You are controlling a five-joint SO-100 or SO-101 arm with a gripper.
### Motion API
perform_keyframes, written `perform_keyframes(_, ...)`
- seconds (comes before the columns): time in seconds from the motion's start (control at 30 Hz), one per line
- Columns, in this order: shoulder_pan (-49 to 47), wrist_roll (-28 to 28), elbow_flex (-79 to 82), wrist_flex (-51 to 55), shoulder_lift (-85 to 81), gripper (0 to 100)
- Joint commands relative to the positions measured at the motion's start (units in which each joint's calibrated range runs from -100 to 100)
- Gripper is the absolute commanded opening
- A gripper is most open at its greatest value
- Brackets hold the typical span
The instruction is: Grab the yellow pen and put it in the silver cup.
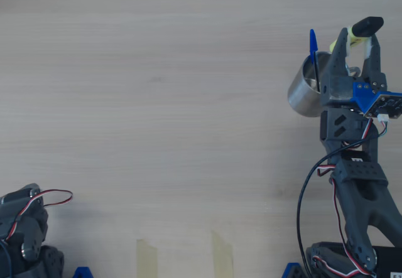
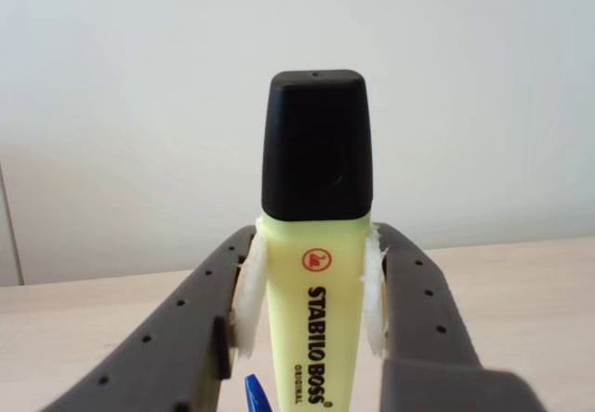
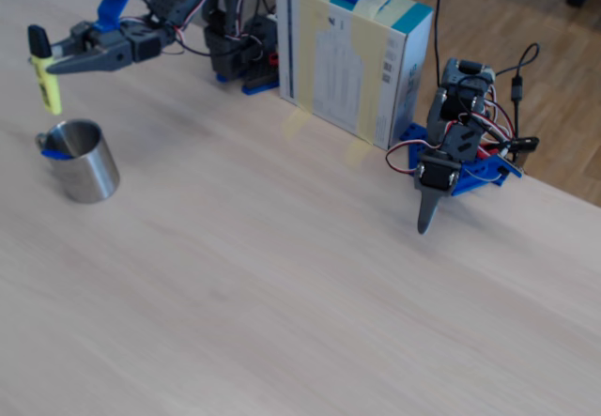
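My gripper (image 2: 311,296) is shut on the yellow pen (image 2: 311,338), a highlighter held upright with its black cap up between the white pads (image 2: 249,291). In the fixed view the yellow pen (image 3: 46,87) hangs from the gripper (image 3: 54,59) just above the left rim of the silver cup (image 3: 84,162). From overhead the gripper (image 1: 357,39) and yellow pen (image 1: 353,38) sit at the far right edge of the silver cup (image 1: 304,93). A thin blue pen (image 1: 314,57) stands inside the cup.
A second arm (image 3: 453,153) rests folded at the right in the fixed view, also seen at the overhead view's lower left corner (image 1: 25,234). A cardboard box (image 3: 352,54) stands at the back. Tape strips (image 1: 147,256) mark the table.
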Motion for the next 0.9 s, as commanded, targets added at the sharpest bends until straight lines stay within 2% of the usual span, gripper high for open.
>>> perform_keyframes(0.0,0.5,0.3,-3.7,-4.2,2.0,13)
perform_keyframes(0.2,1.0,0.3,-3.8,-7.7,6.7,13)
perform_keyframes(0.87,1.2,0.3,-3.8,-6.9,15.0,13)
